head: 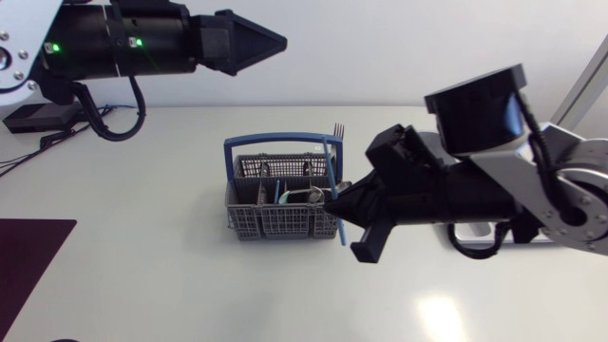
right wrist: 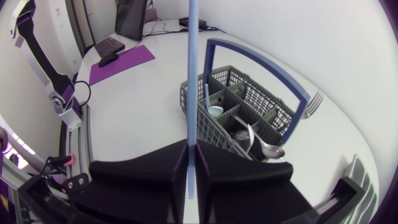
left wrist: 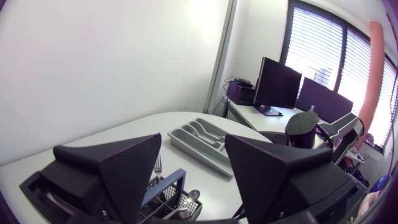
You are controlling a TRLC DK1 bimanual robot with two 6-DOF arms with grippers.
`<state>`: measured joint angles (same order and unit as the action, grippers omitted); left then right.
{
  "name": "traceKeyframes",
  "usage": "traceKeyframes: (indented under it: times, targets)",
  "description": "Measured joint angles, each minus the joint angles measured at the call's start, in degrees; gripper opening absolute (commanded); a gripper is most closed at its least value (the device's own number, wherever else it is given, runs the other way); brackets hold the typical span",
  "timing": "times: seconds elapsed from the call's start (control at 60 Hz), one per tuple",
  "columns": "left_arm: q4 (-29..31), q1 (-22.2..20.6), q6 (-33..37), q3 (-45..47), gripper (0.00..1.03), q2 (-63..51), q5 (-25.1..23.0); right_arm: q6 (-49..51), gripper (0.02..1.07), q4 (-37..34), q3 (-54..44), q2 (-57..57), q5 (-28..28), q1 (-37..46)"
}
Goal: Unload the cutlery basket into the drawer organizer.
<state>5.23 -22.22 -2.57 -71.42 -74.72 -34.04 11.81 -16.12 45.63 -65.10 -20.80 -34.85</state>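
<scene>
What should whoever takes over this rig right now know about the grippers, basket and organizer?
Left gripper: open, empty, away from the basket.
Right gripper: shut on a thin blue utensil at the basket's edge.
Basket: spoons inside, a fork at its far side.
Drawer organizer: on the table beyond the basket; contents unclear.
Done: nothing confirmed delivered.
Left: carry the blue utensil over, then the rest.

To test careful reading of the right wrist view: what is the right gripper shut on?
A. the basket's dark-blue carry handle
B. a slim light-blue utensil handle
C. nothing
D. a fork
B: the fingers of the right gripper press on the slim light-blue utensil handle from both sides, while the carry handle of the cutlery basket stands free ahead of it.
</scene>
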Motion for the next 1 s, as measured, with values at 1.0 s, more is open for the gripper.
traceKeyframes:
  times: [1.0]
  targets:
    - [9.8, -7.2, 36.1, 15.4, 0.77, -0.5, 14.9, 6.4, 0.08, -0.2, 12.1, -29.4, 4.4, 46.8]
